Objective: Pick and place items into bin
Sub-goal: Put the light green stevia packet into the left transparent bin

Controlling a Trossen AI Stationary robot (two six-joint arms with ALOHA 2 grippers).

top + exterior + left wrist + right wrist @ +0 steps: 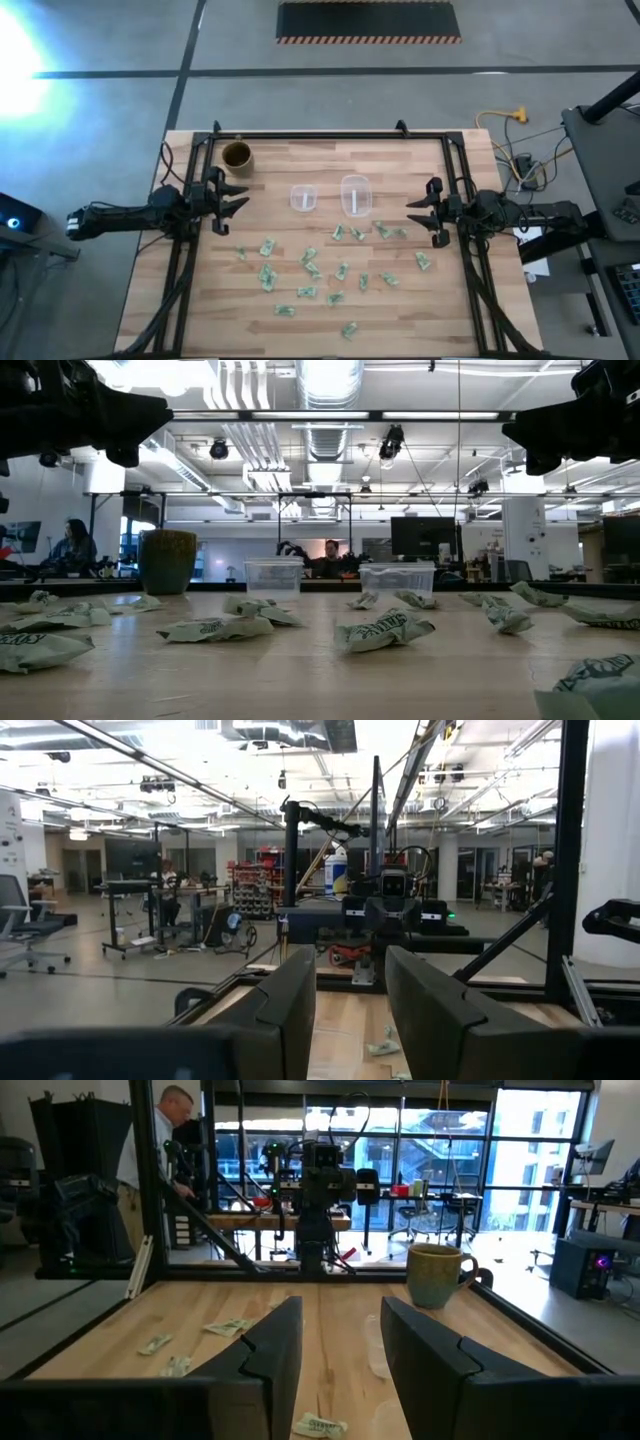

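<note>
1. The table [200, 300] is a wooden top ringed by a dark frame that carries both arms, so each arm reaches inward from its own side.

2. The left gripper [232, 195] hangs above the table's left edge, well apart from the tubs, its fingers [290, 1005] standing apart with nothing between them. This looks like a waiting pose ahead of any pick.

3. The right gripper [418, 213] mirrors it at the right edge, jaws likewise apart and empty, with a few wrappers just beside it.

4. The two clear tubs [304, 197] sit side by side at the table's middle, within reach of either arm, and probably serve as the bin. In the low view they look empty, so I judge that no wrapper is placed yet.

5. The brown cup [237, 156] stands upright in the far left corner, behind the tubs and apart from the work.

6. The green-and-white wrappers [267, 247] lie scattered across the near side of the tubs, mostly apart from one another, which should make single picks easy.
</note>
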